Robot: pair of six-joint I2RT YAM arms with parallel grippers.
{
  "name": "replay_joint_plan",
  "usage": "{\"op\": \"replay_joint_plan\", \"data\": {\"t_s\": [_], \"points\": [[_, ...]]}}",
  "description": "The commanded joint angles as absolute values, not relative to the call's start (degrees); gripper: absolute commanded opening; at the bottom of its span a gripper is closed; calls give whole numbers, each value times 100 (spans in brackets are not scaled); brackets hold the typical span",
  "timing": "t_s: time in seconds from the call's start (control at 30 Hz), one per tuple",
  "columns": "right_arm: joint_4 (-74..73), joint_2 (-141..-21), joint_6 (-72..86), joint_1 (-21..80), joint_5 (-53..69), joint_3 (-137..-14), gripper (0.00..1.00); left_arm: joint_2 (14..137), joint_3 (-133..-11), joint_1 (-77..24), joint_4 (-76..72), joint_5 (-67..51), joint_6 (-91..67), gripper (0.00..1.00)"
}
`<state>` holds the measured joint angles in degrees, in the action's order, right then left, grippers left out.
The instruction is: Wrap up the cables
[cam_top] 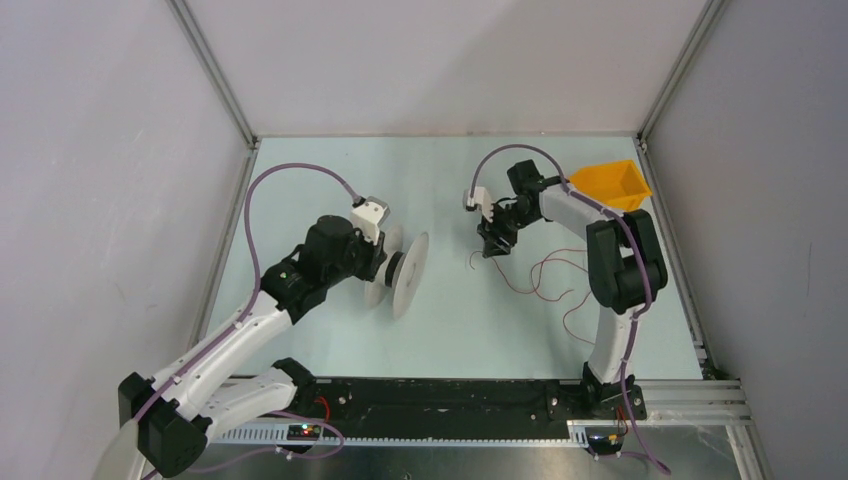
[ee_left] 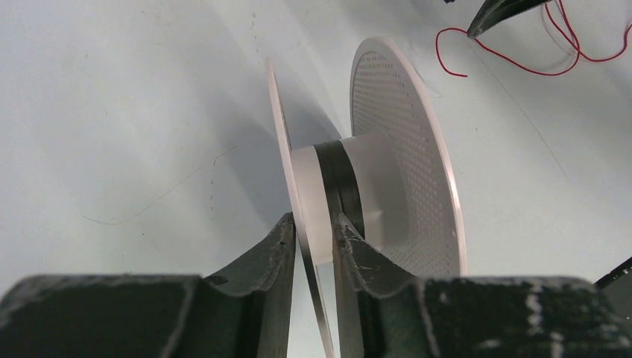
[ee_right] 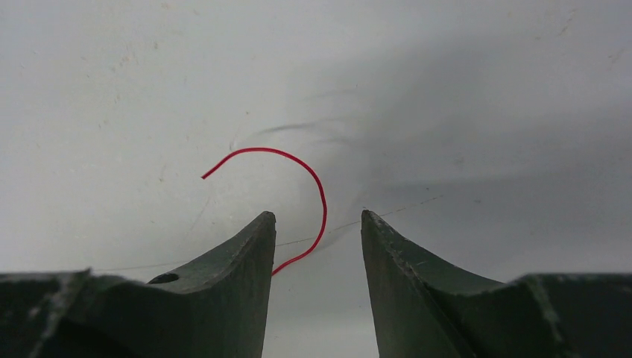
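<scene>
A pale grey round spool (cam_top: 412,272) stands on edge left of the table's middle. My left gripper (cam_top: 384,266) is closing on its near flange. In the left wrist view the thin flange (ee_left: 282,149) runs down between my fingertips (ee_left: 285,235), with the hub and perforated far flange (ee_left: 402,149) beyond. The thin red-brown cable (cam_top: 548,278) lies in loose loops on the table by the right arm. My right gripper (cam_top: 492,246) hangs open over its free end. In the right wrist view the curled cable end (ee_right: 320,195) runs between my open fingers (ee_right: 257,246), not gripped.
An orange bin (cam_top: 612,184) sits at the back right of the table. Metal frame posts and grey walls bound the table on both sides. The cable and the right gripper's tip (ee_left: 492,13) show at the top right of the left wrist view.
</scene>
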<state>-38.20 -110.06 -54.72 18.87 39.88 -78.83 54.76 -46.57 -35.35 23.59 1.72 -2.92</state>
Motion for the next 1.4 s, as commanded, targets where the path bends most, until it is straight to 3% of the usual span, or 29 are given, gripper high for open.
{"op": "replay_joint_plan", "data": {"t_s": [0.0, 0.33, 0.4, 0.57, 0.63, 0.83, 1.03, 1.17, 1.37], "points": [[-4123, -11304, -6268, 1984, 3849, -8163, 51, 5421, -4631, -3575, 2142, 44, -79, 28], [-4044, -11688, -6180, 2266, 3372, -8457, 47, 5396, -4610, -3576, 2139, -180, -33, 22], [-4091, -11677, -6187, 2262, 3414, -8463, 40, 5384, -4614, -3577, 2145, -195, -27, 20], [-4183, -11505, -6008, 2227, 3592, -8455, 6, 5383, -4610, -3583, 2144, -262, -35, 13], [-4158, -11330, -5784, 2160, 3783, -8421, 0, 5373, -4616, -3586, 2138, -322, -35, 10], [-3300, -10305, -4748, 2103, 4109, -7845, 0, 5414, -4638, -3583, 2108, -766, -76, 4], [-2402, -9314, -3958, 2293, 3113, -7331, 0, 5526, -4640, -3595, 1993, -1061, -232, 4], [-1755, -8604, -3483, 2391, 2608, -6925, 0, 5530, -4629, -3618, 1938, -1094, -261, 10], [-211, -7784, -3246, 2911, 2327, -6120, 0, 5466, -4640, -3614, 1926, -947, -264, 29]]}}
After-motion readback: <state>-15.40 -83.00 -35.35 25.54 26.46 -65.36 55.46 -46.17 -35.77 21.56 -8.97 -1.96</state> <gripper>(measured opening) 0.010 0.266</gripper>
